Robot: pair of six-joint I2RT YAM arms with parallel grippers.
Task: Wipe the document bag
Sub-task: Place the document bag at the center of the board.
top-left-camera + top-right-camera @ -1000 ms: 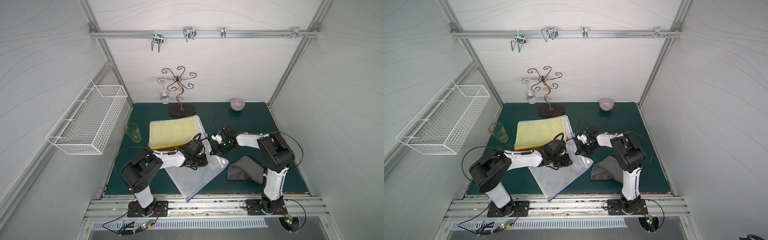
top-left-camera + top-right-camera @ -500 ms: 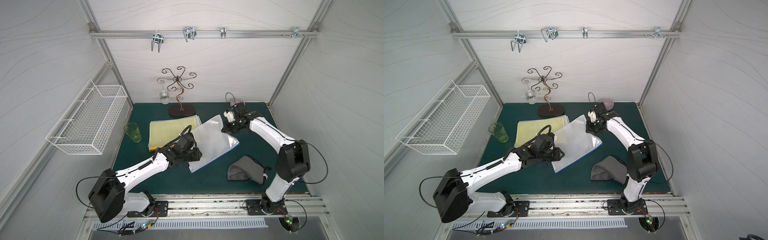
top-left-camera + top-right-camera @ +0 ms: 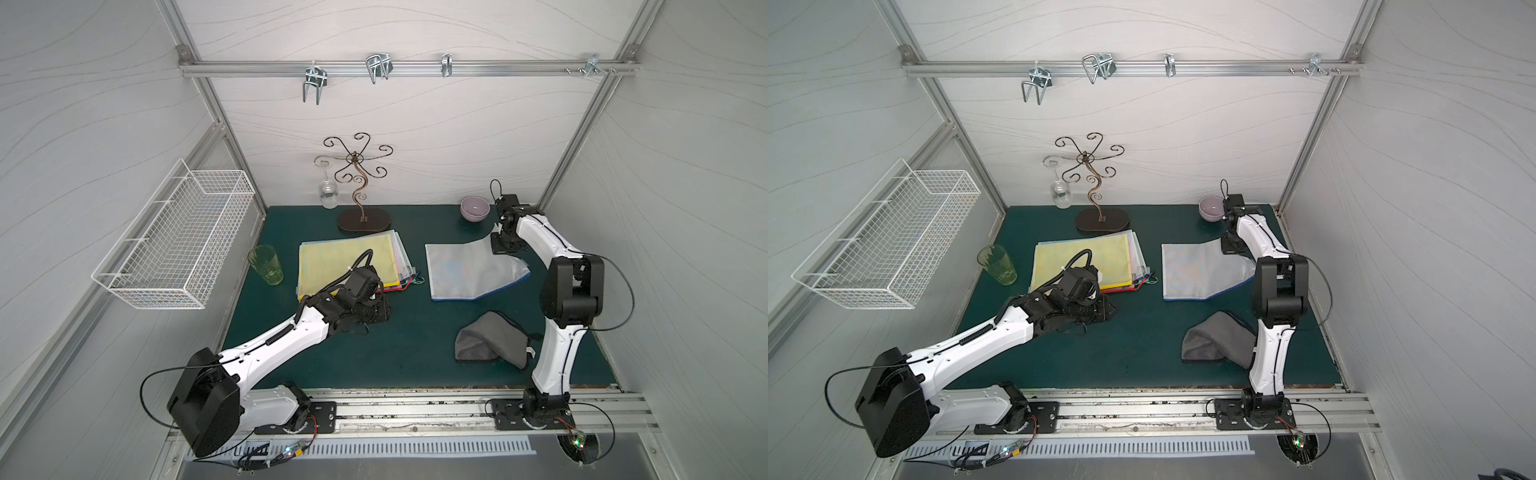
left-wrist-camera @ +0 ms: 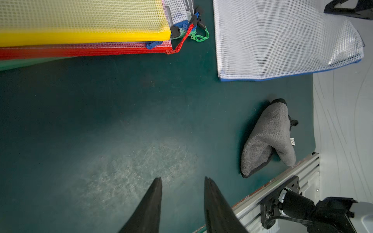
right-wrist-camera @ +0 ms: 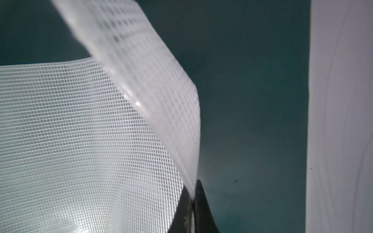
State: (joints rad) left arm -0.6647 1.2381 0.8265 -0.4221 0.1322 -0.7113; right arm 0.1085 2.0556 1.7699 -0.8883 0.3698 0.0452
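The right claw [image 5: 194, 193] is closed tight on the document bag [image 5: 80, 131]. The right wrist view shows a strip of its white mesh edge pinched between the two black fingers. In both top views this claw [image 3: 505, 245] sits at the bag's far right corner, close to the counter's right edge and not far from its far right corner. From the grip the bag [image 3: 465, 270] curls upward. The rest of it lies flat on the green counter [image 3: 374, 353], spread toward the middle, with its blue-trimmed side facing the near edge.

The left claw [image 4: 183, 178] stands partly open with nothing between its fingers and only bare counter below. In a top view this claw [image 3: 1104, 309] is well apart from the document bag [image 3: 1200, 270], near the middle of the counter. It sits just in front of the near right corner of a stack of coloured mesh bags [image 3: 349, 262] topped by a yellow one.

A crumpled grey cloth [image 3: 490, 340] rests between the document bag and the near edge, beside the right arm, touched by neither claw. A purple bowl [image 3: 474, 208] sits at the far edge, near the right claw.
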